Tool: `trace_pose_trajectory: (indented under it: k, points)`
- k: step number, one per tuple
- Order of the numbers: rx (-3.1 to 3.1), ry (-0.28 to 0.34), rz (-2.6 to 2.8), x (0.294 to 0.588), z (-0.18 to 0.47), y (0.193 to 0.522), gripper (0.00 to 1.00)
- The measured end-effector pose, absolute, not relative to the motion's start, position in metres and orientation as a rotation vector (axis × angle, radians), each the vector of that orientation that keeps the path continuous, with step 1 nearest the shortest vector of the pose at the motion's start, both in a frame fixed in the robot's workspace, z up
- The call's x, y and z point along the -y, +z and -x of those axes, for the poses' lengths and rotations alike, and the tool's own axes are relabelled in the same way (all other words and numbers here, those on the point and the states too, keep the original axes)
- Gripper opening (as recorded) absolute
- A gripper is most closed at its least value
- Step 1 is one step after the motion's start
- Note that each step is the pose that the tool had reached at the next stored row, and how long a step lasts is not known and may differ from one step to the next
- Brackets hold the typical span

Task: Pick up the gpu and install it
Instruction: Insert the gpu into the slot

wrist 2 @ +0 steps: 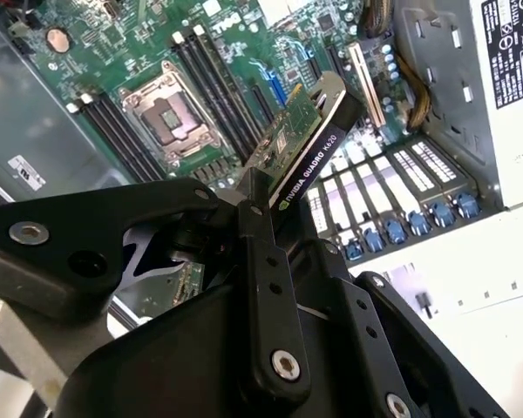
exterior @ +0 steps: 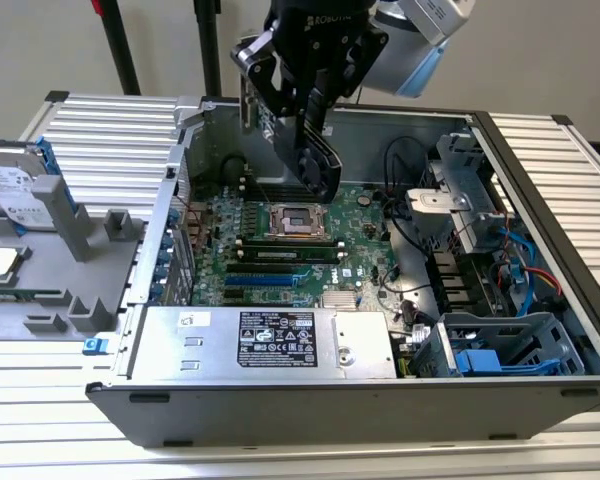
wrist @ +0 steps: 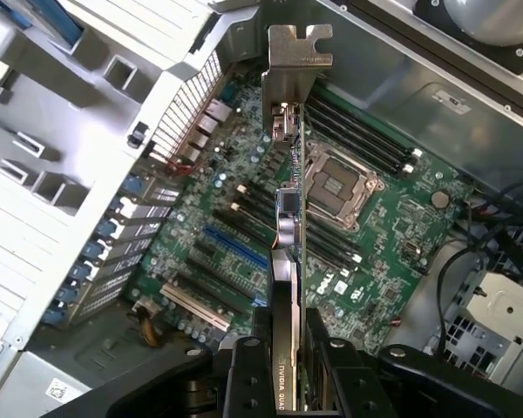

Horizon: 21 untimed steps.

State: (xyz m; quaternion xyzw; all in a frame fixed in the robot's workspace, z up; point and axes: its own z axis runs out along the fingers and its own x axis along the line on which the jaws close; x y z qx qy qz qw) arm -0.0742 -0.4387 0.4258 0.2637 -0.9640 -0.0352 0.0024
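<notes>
Jaws: clamped onto the gpu [wrist: 287,218], a black finger [wrist: 244,376] pressed to each flat face, grabbing it around its middle.
Gripper: there's the gripper [exterior: 317,140], reaching down from above into the open computer case [exterior: 310,415].
Card attitude: edge-on and slanted in the exterior view, with the black cooler side showing. In the first wrist view the silver end bracket [wrist: 294,70] is the far tip, out toward the case wall.
Where the gpu is: up in the air over the motherboard [exterior: 280,262], in the gripper's hold. It hangs near the CPU socket [exterior: 298,222] and the memory slots [wrist: 366,131], and it is not seated in any slot.
Below it: a blue expansion slot [wrist: 234,248] lies on the board among longer dark ones, just beside the card's line in the first wrist view.
Near side of the case: the silver power supply [exterior: 270,340] with its label, and a blue-tabbed drive cage [exterior: 495,355] toward the exterior view's right.
Outside the case: on the exterior view's left, a grey fixture [exterior: 75,270] sits on the ribbed table [exterior: 100,130]. A silver hard drive [exterior: 15,190] on blue rails is propped in it, well apart from the gripper.
</notes>
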Motion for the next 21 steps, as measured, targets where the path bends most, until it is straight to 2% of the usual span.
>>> trace_pose_trajectory:
  k: [21]
  points:
    - [2.964,-0.110,-1.007,0.4387,0.0704,0.4258,0.00]
